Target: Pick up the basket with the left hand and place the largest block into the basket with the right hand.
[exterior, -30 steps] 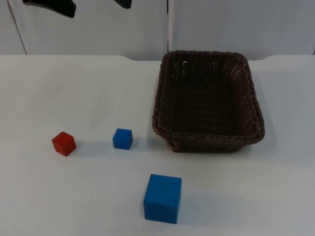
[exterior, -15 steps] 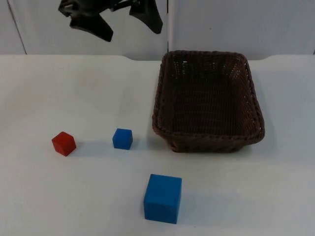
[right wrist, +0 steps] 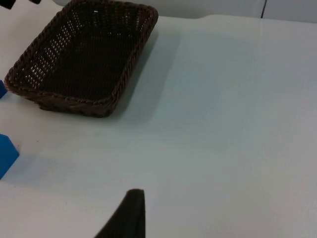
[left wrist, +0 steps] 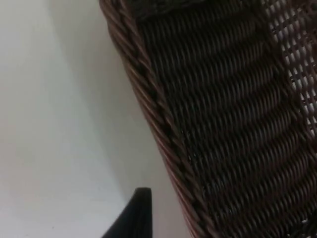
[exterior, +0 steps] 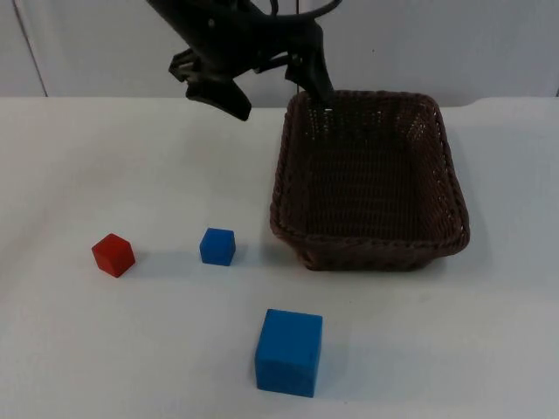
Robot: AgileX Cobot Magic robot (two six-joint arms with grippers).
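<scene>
Left gripper [exterior: 281, 92] fingers spread apart at far-left corner of dark brown woven wicker basket [exterior: 369, 182] | large blue cube block [exterior: 289, 352] sat on white table [exterior: 131, 349], near basket | right gripper waiting, state unclear

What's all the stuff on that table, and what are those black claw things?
basket: one, dark brown wicker, on the table's right half, nothing in it.
large block: one, blue, at the near edge, in front of the basket's left corner.
small blue block: one, left of the basket.
small red block: one, further left.
table: one, white.
left pincer: black, open, above the basket's far left corner.
right pincer: black, waiting over bare table right of the basket.
</scene>
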